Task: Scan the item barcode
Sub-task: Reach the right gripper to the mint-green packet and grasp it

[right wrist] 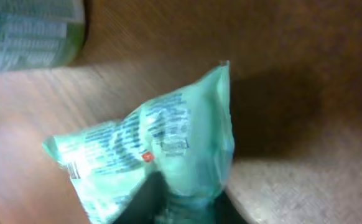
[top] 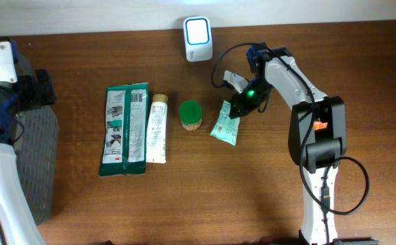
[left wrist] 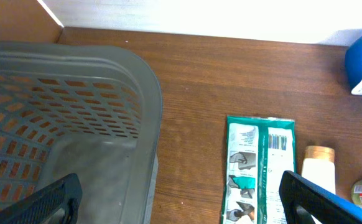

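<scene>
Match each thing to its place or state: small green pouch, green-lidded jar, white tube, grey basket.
Things
1. small green pouch
2. green-lidded jar
3. white tube
4. grey basket

Places or states
A. at the left edge of the table
B. pinched by the right pincer
C. lying between the dark green pack and the jar
D. standing between the tube and the pouch

Pairs: 1-B; 2-D; 3-C; 4-A

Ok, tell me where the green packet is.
In the overhead view the green packet sits right of centre, beside the green-lidded jar, its upper end pinched in the right hand.
</scene>
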Tool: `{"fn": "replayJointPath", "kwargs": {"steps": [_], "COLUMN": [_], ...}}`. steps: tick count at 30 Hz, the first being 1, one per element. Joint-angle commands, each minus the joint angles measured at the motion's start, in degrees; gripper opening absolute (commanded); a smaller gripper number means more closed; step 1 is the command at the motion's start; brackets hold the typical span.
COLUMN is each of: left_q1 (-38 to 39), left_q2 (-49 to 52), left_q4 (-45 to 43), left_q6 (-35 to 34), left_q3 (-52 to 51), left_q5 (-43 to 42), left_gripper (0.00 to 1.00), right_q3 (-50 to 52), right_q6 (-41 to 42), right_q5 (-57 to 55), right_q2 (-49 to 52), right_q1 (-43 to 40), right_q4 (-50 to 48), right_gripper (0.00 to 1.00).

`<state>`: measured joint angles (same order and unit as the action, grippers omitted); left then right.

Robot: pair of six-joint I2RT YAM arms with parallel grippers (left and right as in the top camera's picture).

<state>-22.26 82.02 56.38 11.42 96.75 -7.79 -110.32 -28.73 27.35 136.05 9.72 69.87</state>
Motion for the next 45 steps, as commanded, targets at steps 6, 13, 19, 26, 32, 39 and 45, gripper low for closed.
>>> {"fn": "replayJointPath", "kwargs": {"steps": [6, 13, 19, 26, 32, 39, 45], "left_q1": [-0.3, -0.3, -0.3, -0.3, -0.3, -0.3, -0.3], "left_q2": [0.0, 0.0, 0.0, 0.0, 0.0, 0.0, 0.0], "left_q4": [-0.1, -0.1, -0.1, -0.1, -0.1, -0.1, -0.1], "left_q6": [0.9, 0.9, 0.9, 0.9, 0.9, 0.9, 0.9], "left_q3": [0.2, 0.2, 0.2, 0.2, 0.2, 0.2, 0.2], "left_q5": [-0.8, -0.8, -0.8, -0.8, -0.8, -0.8, -0.8], "left_gripper": [0.99, 0.99, 0.99, 0.99, 0.99, 0.99, 0.99], "right_q3": [-0.6, 0.0, 6.8, 3.2, -1.5, 0.2, 0.4], "right_q6": [18.8, 34.5, 40.7, 33.8, 22.5, 12.6, 12.0], "right_q5": [-0.5, 5.0, 0.8, -4.1, -4.0, 4.6, 5.2], "right_q2": [-5.4, -8.6, -8.6, -9.0, -8.7, -2.6, 0.6], "right_q1": [-7.4, -10.0, -6.3, -4.2, -6.1, -6.4, -6.4], "right_q4": [4.5, 0.8, -3.0, 0.0, 3.9, 3.9, 3.8], "right_gripper": [0.04, 0.04, 0.13, 0.43, 0.68, 0.62, 0.44]}}
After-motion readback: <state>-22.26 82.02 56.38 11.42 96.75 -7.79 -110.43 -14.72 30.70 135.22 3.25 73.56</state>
